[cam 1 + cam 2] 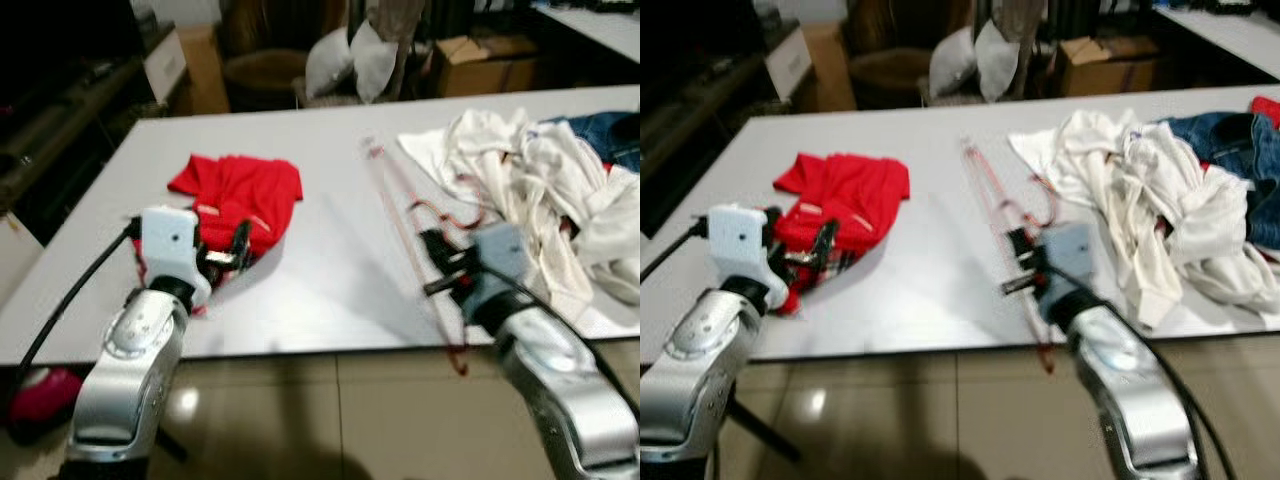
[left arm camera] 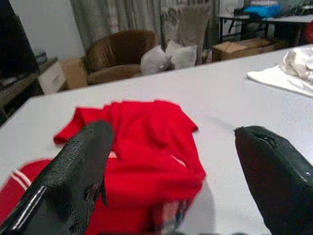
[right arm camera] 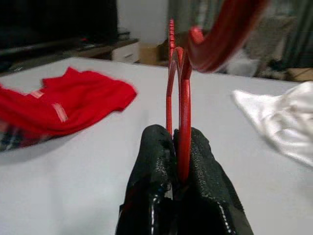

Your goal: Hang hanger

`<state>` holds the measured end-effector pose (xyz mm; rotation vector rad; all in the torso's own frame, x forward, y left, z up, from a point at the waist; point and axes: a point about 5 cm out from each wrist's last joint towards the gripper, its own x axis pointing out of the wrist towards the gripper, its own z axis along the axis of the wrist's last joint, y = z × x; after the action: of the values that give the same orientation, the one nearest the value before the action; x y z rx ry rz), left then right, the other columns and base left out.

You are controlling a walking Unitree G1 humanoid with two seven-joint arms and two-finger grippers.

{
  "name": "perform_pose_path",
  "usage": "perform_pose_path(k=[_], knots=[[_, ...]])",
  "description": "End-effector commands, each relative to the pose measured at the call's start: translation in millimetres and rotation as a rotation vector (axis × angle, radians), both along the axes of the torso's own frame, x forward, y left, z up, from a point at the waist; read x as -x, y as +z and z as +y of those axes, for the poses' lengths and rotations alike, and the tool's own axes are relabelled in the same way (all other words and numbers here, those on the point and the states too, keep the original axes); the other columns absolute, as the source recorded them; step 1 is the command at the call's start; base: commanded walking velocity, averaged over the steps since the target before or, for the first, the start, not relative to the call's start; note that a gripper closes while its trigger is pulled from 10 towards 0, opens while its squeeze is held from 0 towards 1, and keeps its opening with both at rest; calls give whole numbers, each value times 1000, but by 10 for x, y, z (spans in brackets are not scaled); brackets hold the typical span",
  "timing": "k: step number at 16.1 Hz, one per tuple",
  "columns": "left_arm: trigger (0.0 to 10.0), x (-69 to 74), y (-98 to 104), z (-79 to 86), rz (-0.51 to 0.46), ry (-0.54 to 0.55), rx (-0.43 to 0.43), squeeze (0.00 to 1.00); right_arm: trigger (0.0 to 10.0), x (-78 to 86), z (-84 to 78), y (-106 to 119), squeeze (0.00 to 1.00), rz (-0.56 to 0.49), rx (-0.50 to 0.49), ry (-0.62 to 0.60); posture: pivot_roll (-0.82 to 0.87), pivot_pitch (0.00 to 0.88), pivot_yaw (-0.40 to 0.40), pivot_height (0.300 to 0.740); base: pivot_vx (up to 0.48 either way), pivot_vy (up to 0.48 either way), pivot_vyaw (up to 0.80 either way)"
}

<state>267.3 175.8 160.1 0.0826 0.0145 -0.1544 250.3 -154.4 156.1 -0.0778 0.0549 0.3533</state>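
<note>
— On the surface, where's the hanger?
— Near its front edge, the red hanger is pinched in the right tool.
— Left tool?
— Spread wide over a red shirt.

- My 2 head eyes look forward and down from above the near edge of the white table; both frames share its top, the right eye's scene shifted left.
- My left wrist camera sits low, close to the red shirt, facing across the table.
- My right wrist camera looks along my closed fingers, very near the red hanger.
</note>
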Motion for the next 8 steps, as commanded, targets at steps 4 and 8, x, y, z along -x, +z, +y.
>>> perform_pose_path(k=[4, 8], knots=[[10000, -23, 17, 66, -4, 15, -18, 0, 10000, 1, 73, 13, 0, -16, -12, 24, -84, 0, 91, 740, 268, 0, 0], [10000, -28, 13, 60, -4, 12, -16, 0, 10000, -4, 69, 14, 0, -17, -11, 24, -86, 0, 92, 740, 269, 0, 0]])
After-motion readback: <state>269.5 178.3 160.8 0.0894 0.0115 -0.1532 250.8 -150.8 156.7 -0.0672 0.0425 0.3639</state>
